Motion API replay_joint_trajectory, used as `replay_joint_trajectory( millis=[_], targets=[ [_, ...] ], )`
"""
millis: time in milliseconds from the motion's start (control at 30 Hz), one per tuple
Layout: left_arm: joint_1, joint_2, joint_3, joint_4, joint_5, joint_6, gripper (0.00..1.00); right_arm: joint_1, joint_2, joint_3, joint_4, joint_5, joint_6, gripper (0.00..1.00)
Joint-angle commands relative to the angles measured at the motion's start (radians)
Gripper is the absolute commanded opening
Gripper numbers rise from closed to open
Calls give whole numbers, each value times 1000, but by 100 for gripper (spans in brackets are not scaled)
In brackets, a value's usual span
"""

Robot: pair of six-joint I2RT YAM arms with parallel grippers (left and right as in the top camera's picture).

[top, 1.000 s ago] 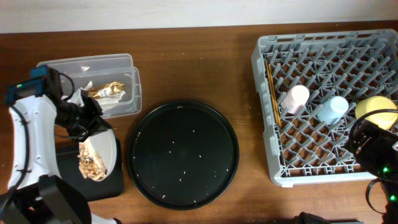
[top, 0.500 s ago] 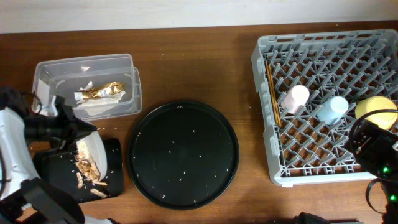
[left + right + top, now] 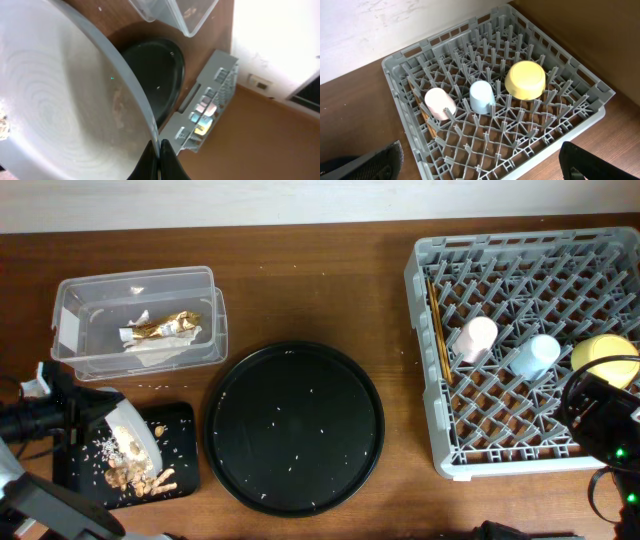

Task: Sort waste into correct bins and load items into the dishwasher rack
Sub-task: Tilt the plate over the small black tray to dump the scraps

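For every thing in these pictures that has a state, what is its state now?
Grey round plate: tilted steeply, rim clamped by left gripper.
Small black rectangular tray: holds beige-brown food scraps.
Clear plastic tub: open, holds gold foil wrapper, white tissue.
Pink cup: upside down in grey lattice rack.
Blue cup: upside down.
Yellow bowl: upside down.
Right gripper: open, empty.

A brown wooden table [image 3: 300, 290] stands against a plain white wall [image 3: 200, 200]

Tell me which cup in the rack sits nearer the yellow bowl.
The blue cup, right beside the yellow bowl; the pink cup lies farther off, next to the chopsticks.
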Motion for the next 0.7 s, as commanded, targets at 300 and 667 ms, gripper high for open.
replay_joint_trajectory(
  millis=[300,667],
  targets=[
    [137,-14,-94,-33,198,154,1,-6,-4,12,3,-2,3,98],
    [277,-14,-98,-119,248,227,1,-6,-4,11,3,-2,3,98]
  ],
)
